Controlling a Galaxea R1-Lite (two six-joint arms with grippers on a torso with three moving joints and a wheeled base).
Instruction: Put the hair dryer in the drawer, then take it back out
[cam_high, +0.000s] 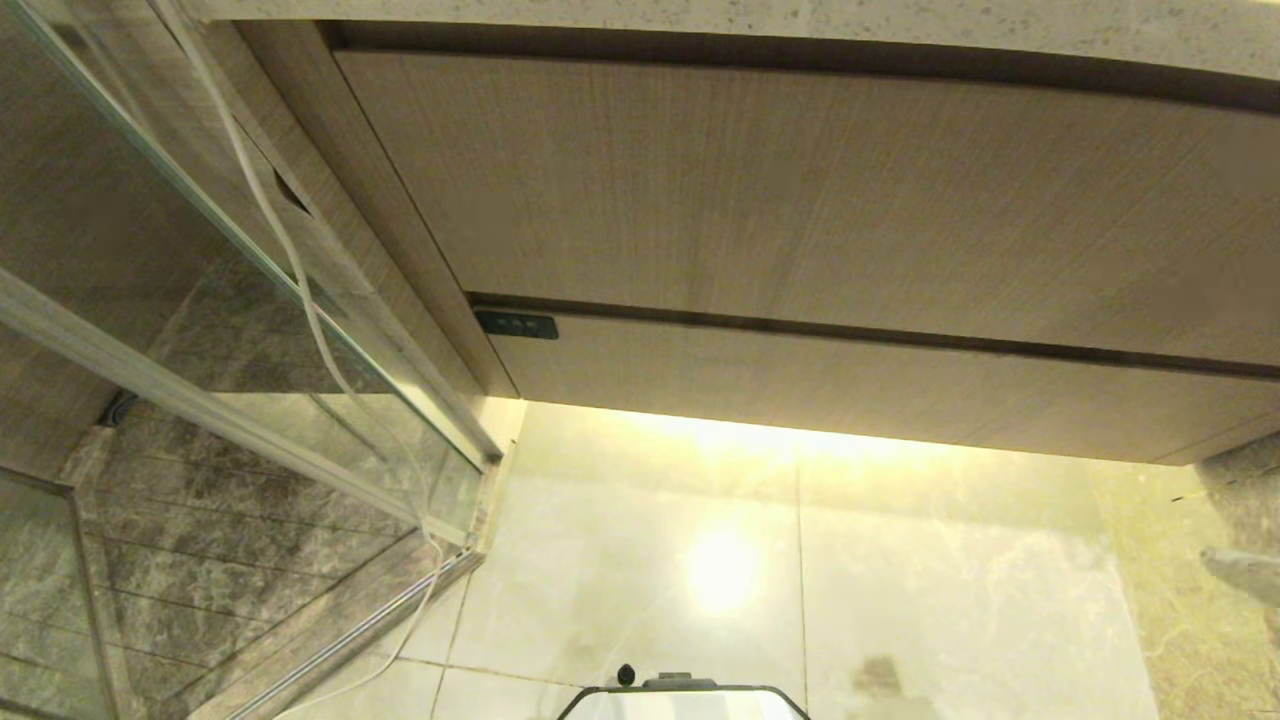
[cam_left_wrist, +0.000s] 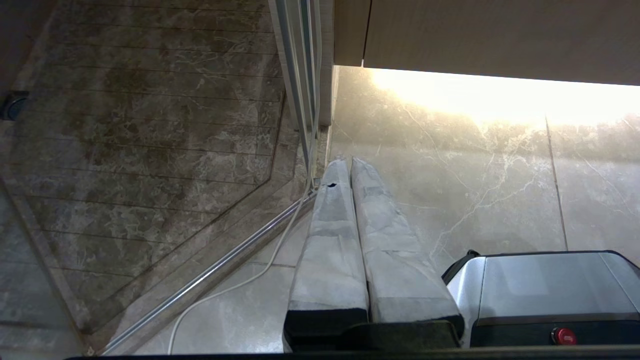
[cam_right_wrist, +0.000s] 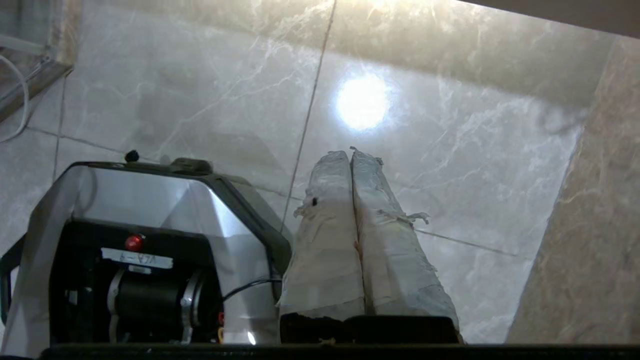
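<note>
Drawer (cam_high: 850, 385), low on the cabinet, is seen shut with no hair dryer in view, so the right gripper (cam_right_wrist: 350, 156), pressed closed and empty like the left gripper (cam_left_wrist: 348, 162), should be brought squarely to its top edge.

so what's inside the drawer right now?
Can't tell: the drawer is shut, so only its flat front and dark label show. Contents are hidden. No hair dryer is visible in any view.

I see warm light spilling from under the light wood-grain cabinet (cam_high: 850, 400) onto the glossy pale marble floor tiles (cam_high: 900, 600). A round glare spot burns there; the right edge blurs.
</note>
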